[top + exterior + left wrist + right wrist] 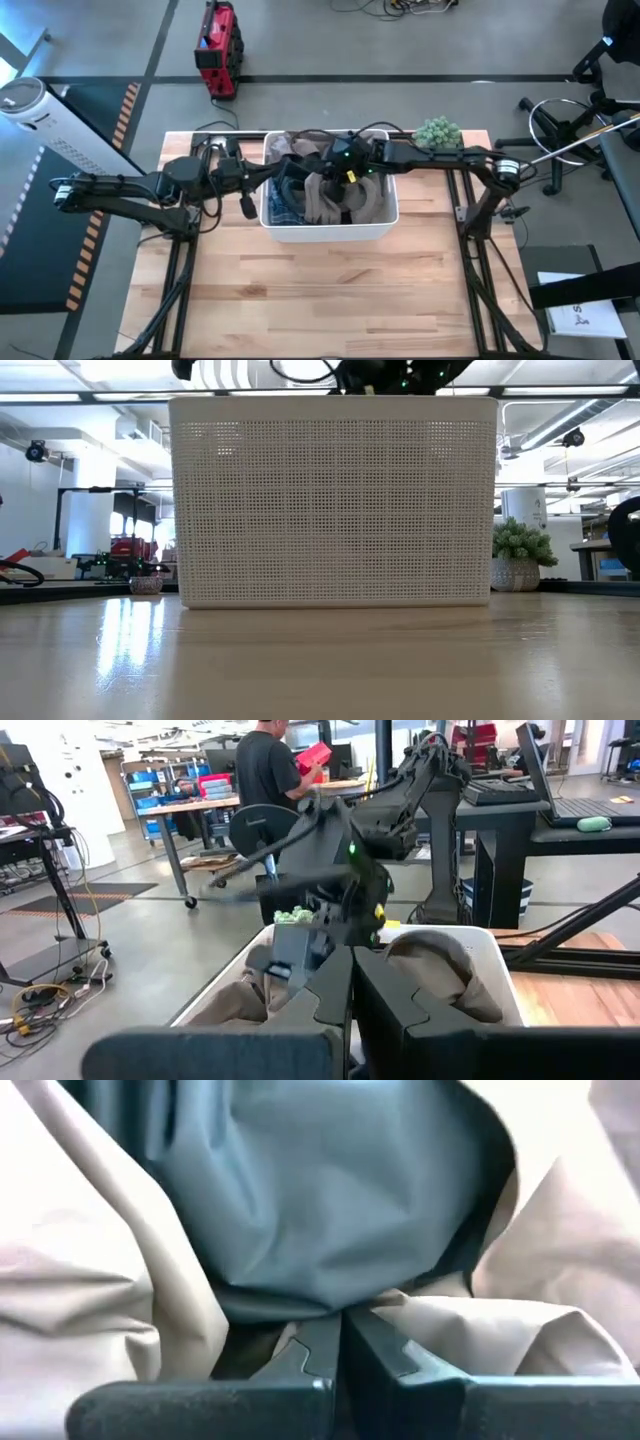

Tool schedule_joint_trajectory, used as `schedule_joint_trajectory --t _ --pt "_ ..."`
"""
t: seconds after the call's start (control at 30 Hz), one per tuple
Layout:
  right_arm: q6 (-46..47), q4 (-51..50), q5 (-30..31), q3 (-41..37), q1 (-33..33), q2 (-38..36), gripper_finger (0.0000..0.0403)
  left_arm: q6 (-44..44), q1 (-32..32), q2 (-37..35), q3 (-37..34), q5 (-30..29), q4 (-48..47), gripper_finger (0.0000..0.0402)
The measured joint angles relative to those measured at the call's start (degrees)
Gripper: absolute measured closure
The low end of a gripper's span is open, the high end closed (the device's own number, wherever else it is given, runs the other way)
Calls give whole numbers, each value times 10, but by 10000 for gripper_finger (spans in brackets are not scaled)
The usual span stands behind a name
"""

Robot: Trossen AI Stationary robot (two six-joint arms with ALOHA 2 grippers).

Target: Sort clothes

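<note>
Inside the bin (328, 232), taupe garment (330, 200) runs lengthwise; right tool (343, 1342) clenched into its folds.

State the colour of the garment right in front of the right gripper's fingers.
Grey-blue garment, flanked by taupe cloth; the right wrist view shows it best.

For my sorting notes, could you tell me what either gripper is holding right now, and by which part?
Neither shows a clear hold. The right gripper is shut, pressed among taupe garment and grey-blue shirt folds; whether it pinches fabric cannot be told. The left gripper is shut on nothing.
</note>
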Motion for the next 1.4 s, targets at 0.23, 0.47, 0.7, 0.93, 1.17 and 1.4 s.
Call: schedule_joint_trajectory --t 0.23,0.47,0.7,0.93,1.17,1.4 --pt "-16 3 2 1 0 -33 403 0 0 0 0 0 -1 402" --pt "-46 1 32 14 0 -67 403 0 0 0 0 0 -1 402" --pt "-60 39 32 33 6 -93 403 0 0 0 0 0 -1 402" --pt "-86 134 30 19 40 -66 403 0 0 0 0 0 -2 402" --pt "-80 155 30 12 52 38 403 1 0 0 -1 0 -3 402" --pt "-49 164 30 14 50 131 403 0 0 0 -1 0 -13 402"
